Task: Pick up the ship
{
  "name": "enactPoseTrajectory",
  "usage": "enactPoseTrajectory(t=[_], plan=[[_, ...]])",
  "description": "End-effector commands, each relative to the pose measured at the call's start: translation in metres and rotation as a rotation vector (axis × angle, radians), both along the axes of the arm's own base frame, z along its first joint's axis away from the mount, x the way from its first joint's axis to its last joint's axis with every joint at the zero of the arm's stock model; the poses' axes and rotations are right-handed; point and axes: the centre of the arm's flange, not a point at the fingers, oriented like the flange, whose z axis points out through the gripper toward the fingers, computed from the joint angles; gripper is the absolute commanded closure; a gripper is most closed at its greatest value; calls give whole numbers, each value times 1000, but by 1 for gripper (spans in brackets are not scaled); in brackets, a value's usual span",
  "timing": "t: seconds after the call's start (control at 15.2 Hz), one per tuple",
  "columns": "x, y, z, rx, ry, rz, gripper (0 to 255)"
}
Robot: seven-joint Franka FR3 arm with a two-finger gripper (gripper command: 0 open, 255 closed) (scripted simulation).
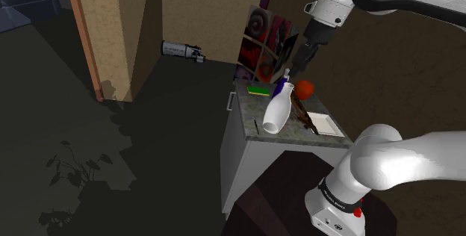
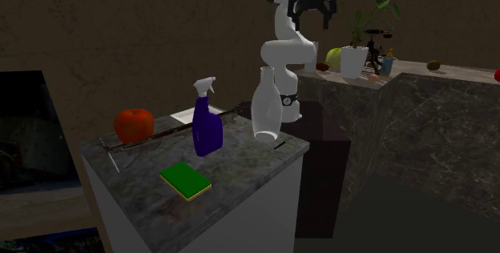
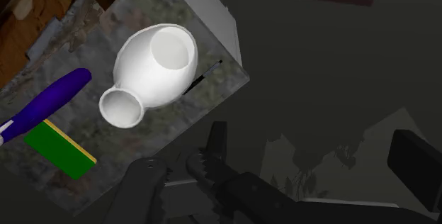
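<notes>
Count on the surface (image 1: 248, 113) (image 2: 248, 155) (image 3: 207, 95), one of each: ship (image 1: 302, 113) (image 2: 160, 133) (image 3: 32, 13), white vase (image 1: 276, 111) (image 2: 267, 103) (image 3: 152, 63), blue spray bottle (image 1: 281, 85) (image 2: 207, 127) (image 3: 46, 102), green sponge (image 1: 260, 90) (image 2: 186, 180) (image 3: 58, 149) with a yellow edge, red tomato (image 1: 305, 88) (image 2: 133, 123), flat white tray (image 1: 325, 122) (image 2: 188, 115), thin dark stick. Seven items total, one arm, one end effector (image 1: 297, 66) (image 2: 311, 7) (image 3: 315, 162).

The ship was a long, thin brown piece lying flat on the surface. In the shoulder view it ran between the vase and the tray, with the tomato near its far end. In the second exterior view it stretched behind the spray bottle, from beside the tomato toward the vase.

The end effector was open: fingers stood well apart in the second exterior and wrist views, nothing between them, nothing touched. It hung in the air well above the surface. In the shoulder view it sat above the tomato and the ship's far end. In the wrist view the ship lay well away from the fingers, beyond the vase and spray bottle. The gap between the fingers looked past the surface's edge onto dark floor.

The vase stood upright near the surface's corner and the sponge lay flat just beside the bottle.
</notes>
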Motion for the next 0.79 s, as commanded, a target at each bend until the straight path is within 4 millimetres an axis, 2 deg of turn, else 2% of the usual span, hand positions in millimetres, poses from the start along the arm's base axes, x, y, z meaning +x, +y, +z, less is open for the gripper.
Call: enactPoseTrajectory(t=[0.0, 0.4, 0.73], plan=[[0, 0, 0, 0, 0, 0, 0], [-40, -56, -54, 19, -67, 185, 0], [-63, -106, -101, 34, -122, 339, 0]])
